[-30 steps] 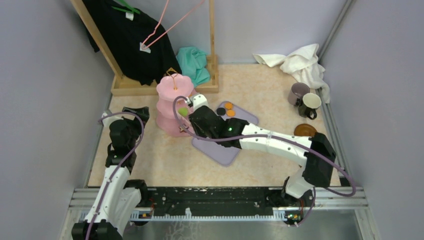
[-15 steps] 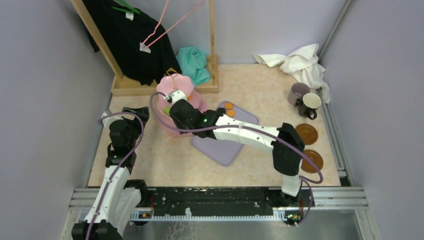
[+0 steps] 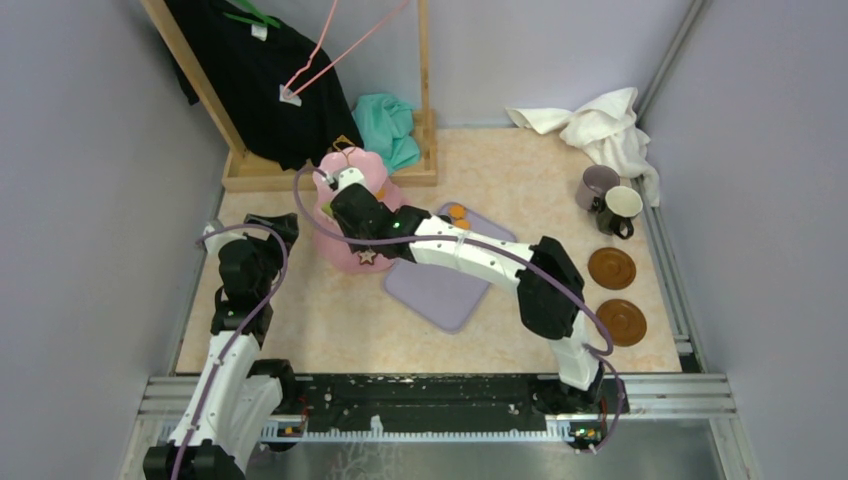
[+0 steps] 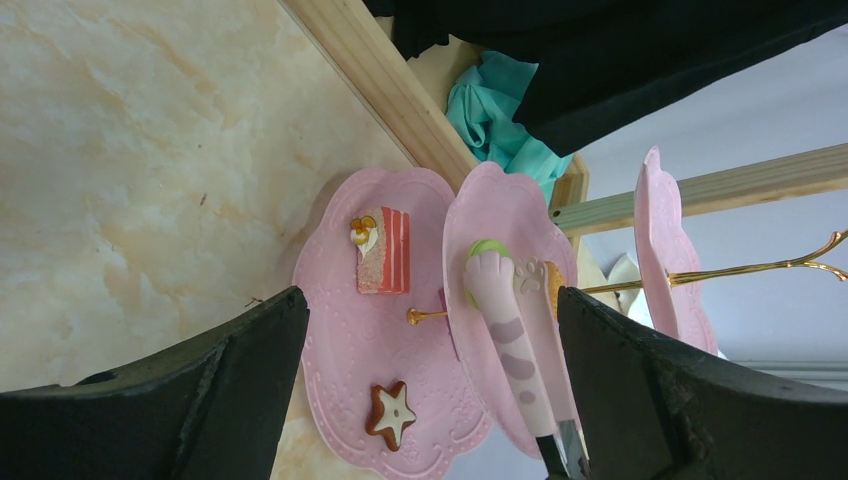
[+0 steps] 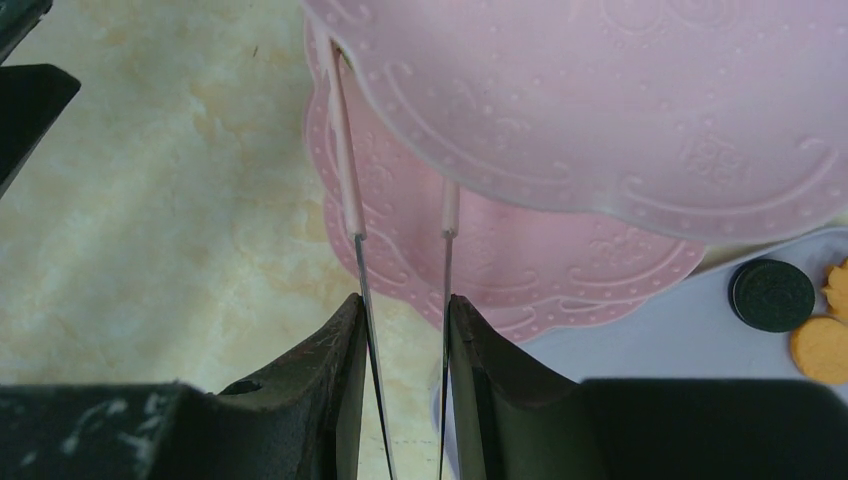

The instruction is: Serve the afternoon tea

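The pink three-tier stand [image 3: 340,256] stands left of centre, with a brown star [image 3: 367,256] on its bottom tier. My right gripper [image 3: 345,190] reaches over it, shut on the thin pink tongs [image 5: 347,190]. In the left wrist view the tongs [image 4: 510,330] have their paw tips at a green round [image 4: 487,247] on the middle tier; a cake slice [image 4: 382,250] and the star [image 4: 391,414] lie on the bottom tier [image 4: 340,350]. My left gripper [image 4: 430,300] is open, left of the stand. A black round [image 5: 772,295] and orange rounds [image 5: 820,350] lie on the lilac tray [image 3: 440,290].
A mauve mug [image 3: 597,185] and a cream mug [image 3: 622,207] stand at the right, with two brown saucers [image 3: 611,266] in front of them. A white cloth [image 3: 605,125] lies at the back right, and a wooden clothes rack [image 3: 330,175] stands behind the stand.
My right arm has swung left and farther out, carrying the tongs from the stand's front to over its middle tier. Both saucers now show. The left arm has stayed still.
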Robot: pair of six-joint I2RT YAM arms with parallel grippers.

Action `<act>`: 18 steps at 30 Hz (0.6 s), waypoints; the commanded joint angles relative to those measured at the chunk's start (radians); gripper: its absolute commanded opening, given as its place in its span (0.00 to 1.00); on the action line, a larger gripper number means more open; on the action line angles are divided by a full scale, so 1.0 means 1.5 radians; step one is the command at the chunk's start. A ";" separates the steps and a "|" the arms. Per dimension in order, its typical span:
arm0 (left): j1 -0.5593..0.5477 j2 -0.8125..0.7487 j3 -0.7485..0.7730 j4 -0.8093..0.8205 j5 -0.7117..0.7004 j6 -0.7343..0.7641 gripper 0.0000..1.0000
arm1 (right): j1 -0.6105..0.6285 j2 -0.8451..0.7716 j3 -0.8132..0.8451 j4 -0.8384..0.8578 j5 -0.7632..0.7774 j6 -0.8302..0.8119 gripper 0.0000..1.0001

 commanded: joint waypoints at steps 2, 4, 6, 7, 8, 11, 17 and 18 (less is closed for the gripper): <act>0.005 -0.007 -0.002 0.015 -0.004 0.002 0.99 | -0.018 0.020 0.059 0.032 -0.002 0.018 0.16; 0.006 -0.006 -0.001 0.015 -0.004 0.003 0.99 | -0.021 0.027 0.060 0.043 -0.002 0.021 0.15; 0.005 -0.005 -0.002 0.014 -0.004 0.003 0.99 | -0.024 0.032 0.063 0.054 -0.003 0.023 0.15; 0.006 -0.006 -0.001 0.015 -0.005 0.004 0.99 | -0.026 0.038 0.067 0.056 -0.002 0.025 0.15; 0.006 -0.005 -0.001 0.015 -0.005 0.004 0.99 | -0.028 0.043 0.073 0.055 -0.003 0.026 0.15; 0.005 -0.004 -0.001 0.016 -0.005 0.004 0.99 | -0.032 0.055 0.083 0.057 0.003 0.027 0.16; 0.005 -0.001 -0.003 0.019 -0.003 0.004 0.99 | -0.039 0.061 0.085 0.069 0.004 0.030 0.16; 0.006 -0.001 -0.003 0.019 -0.004 0.004 0.99 | -0.039 0.061 0.085 0.071 0.006 0.031 0.17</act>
